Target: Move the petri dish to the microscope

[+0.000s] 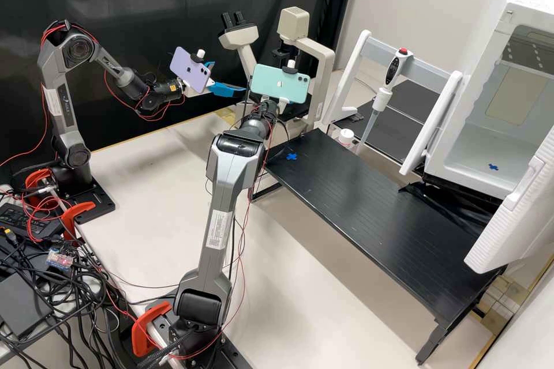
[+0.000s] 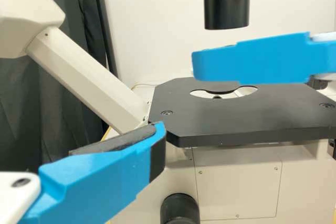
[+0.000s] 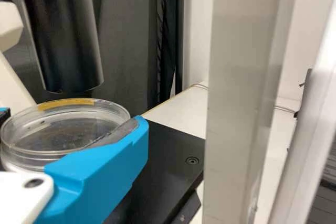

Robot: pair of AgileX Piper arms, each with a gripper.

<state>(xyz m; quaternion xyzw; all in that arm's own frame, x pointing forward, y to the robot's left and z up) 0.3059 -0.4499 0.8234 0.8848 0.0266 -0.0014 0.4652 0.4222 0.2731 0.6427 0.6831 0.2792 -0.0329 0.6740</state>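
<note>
High view: passing room over desk at 9 o'clock, between both arms. One arm obstructs centre to 7. At 12, gap between microscope tube and stage. Pipette stand blocks 2; raised shelf, 4.

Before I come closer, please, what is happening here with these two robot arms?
The right gripper holds the petri dish between its fingers, near the black microscope stage. The dish does not yet sit over the stage's opening. The left gripper hangs open in front of the stage, holding nothing.
</note>
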